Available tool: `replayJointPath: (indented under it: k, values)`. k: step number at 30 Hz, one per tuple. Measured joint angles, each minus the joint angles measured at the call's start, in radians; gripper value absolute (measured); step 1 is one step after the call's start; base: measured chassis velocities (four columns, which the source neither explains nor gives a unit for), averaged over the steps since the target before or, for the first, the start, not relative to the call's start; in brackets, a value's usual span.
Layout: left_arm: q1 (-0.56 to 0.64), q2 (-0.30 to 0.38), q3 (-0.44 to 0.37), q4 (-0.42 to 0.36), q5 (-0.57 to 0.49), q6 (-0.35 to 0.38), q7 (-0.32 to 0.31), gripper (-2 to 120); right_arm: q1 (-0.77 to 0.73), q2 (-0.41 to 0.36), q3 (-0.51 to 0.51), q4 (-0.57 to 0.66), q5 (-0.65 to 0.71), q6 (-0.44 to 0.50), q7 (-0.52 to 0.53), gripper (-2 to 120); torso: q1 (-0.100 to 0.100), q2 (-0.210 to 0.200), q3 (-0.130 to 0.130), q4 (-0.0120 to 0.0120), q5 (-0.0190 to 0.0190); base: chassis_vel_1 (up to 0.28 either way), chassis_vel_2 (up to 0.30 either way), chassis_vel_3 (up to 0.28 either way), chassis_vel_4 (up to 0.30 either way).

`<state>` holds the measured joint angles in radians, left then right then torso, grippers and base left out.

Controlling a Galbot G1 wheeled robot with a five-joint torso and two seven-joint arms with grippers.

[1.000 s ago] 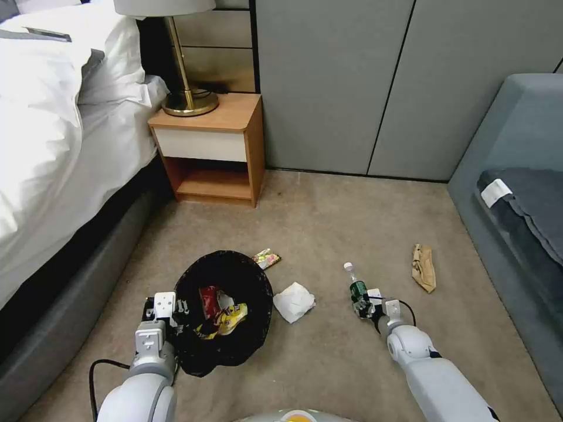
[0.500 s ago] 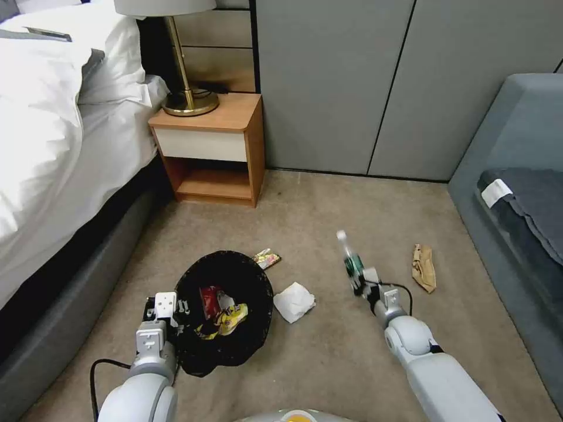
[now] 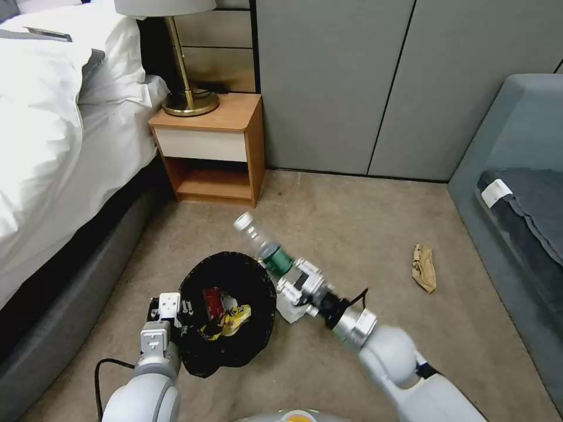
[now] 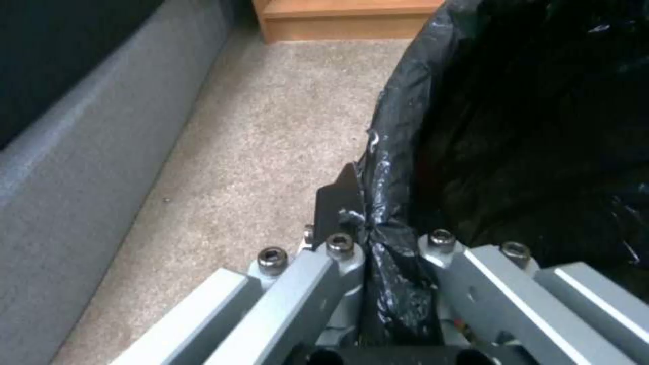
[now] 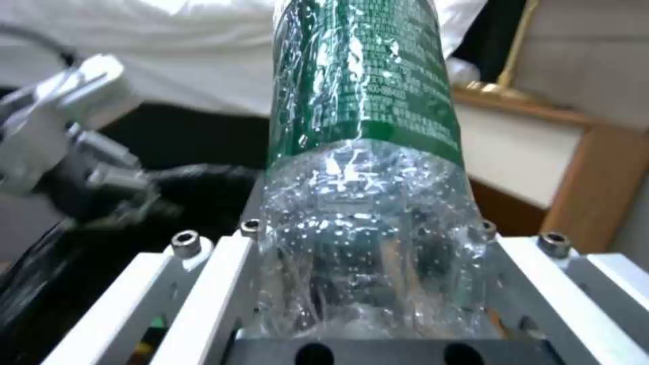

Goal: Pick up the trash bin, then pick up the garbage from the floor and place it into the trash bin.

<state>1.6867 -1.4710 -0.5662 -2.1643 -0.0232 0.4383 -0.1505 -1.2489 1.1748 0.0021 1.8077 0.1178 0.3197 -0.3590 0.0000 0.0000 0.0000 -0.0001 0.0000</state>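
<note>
Head view: right pincer [image 3: 291, 275] clenched on clear bottle [image 3: 264, 246], held tilted over far rim of trash bin [image 3: 229, 310]; white paper wad [image 3: 290, 310] touching bin's right side, brown paper bag [image 3: 423, 266] well apart on open carpet [image 3: 352, 223]

Left wrist: left pincer [image 4: 389, 243] gripping black bag rim, bed base [image 4: 88, 152] nearby

Right wrist: bottle wedged between white fingers [image 5: 210, 268]

Head view downward over floor; left wrist view close on trash bin [image 3: 227, 310], right on bottle.
</note>
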Motion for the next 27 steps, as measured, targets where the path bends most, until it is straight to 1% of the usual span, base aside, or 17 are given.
replayJointPath:
  k: [1,4,14,15,16,18,19,21,23,24,25,26,27]
  values:
    - [0.000,0.000,0.000,0.000,0.000,0.000,0.000,1,0.000,0.000,0.000,0.000,0.000,0.000,0.000,29,0.000,0.000,0.000,0.0000,0.0000,0.000,0.000,0.000,0.000]
    - [0.000,-0.001,0.004,0.000,0.003,0.000,0.000,1,0.017,0.012,-0.049,-0.050,-0.015,-0.001,0.016,29,0.000,0.000,0.000,0.0001,0.0001,0.000,0.000,0.000,0.000]
    - [-0.003,-0.002,0.008,-0.002,0.004,0.000,0.001,1,0.038,0.024,-0.107,-0.122,-0.025,-0.021,0.047,29,0.000,0.000,0.000,0.0001,0.0000,0.000,0.000,0.000,0.000]
    - [-0.003,-0.002,0.008,-0.003,0.004,0.000,0.001,1,0.040,0.027,-0.110,-0.129,-0.026,-0.023,0.051,34,0.000,0.000,0.000,0.0001,0.0000,0.000,0.000,0.000,0.000]
    - [-0.003,-0.002,0.008,-0.003,0.004,0.000,0.001,1,0.040,0.027,-0.110,-0.129,-0.026,-0.023,0.051,34,0.000,0.000,0.000,0.0001,0.0000,0.000,0.000,0.000,0.000]
    - [-0.003,-0.003,0.008,-0.004,0.004,0.000,0.001,1,0.040,0.028,-0.111,-0.133,-0.027,-0.025,0.053,41,0.000,0.000,0.000,0.0001,0.0000,0.000,0.000,0.000,0.000]
    - [-0.003,-0.003,0.008,-0.004,0.004,0.000,0.001,1,0.040,0.028,-0.111,-0.133,-0.027,-0.025,0.053,41,0.000,0.000,0.000,0.0001,0.0000,0.000,0.000,0.000,0.000]
    - [-0.003,-0.003,0.008,-0.004,0.004,0.000,0.001,1,0.040,0.027,-0.111,-0.133,-0.028,-0.026,0.054,54,0.000,0.000,0.000,0.0001,0.0000,0.000,0.000,0.000,0.000]
    - [-0.003,-0.004,0.008,-0.004,0.004,0.000,0.001,1,0.039,0.027,-0.111,-0.133,-0.028,-0.027,0.055,55,0.000,0.000,0.000,0.0001,0.0000,0.000,0.000,0.000,0.000]
    - [-0.004,-0.004,0.009,-0.004,0.004,0.000,0.001,1,0.038,0.027,-0.111,-0.132,-0.028,-0.028,0.056,63,0.000,0.000,0.000,0.0001,0.0000,0.000,0.000,0.000,0.000]
    - [-0.004,-0.004,0.009,-0.004,0.004,0.000,0.001,1,0.038,0.027,-0.111,-0.132,-0.028,-0.029,0.057,66,0.000,0.000,0.000,0.0001,0.0000,0.000,0.000,0.000,0.000]
    - [-0.004,-0.004,0.009,-0.004,0.004,0.000,0.001,1,0.038,0.027,-0.111,-0.132,-0.028,-0.029,0.057,66,0.000,0.000,0.000,0.0001,0.0000,0.000,0.000,0.000,0.000]
    - [-0.004,-0.004,0.009,-0.004,0.004,0.000,0.001,1,0.037,0.027,-0.111,-0.131,-0.028,-0.029,0.057,69,0.000,0.000,0.000,0.0001,0.0000,0.000,0.000,0.000,0.000]
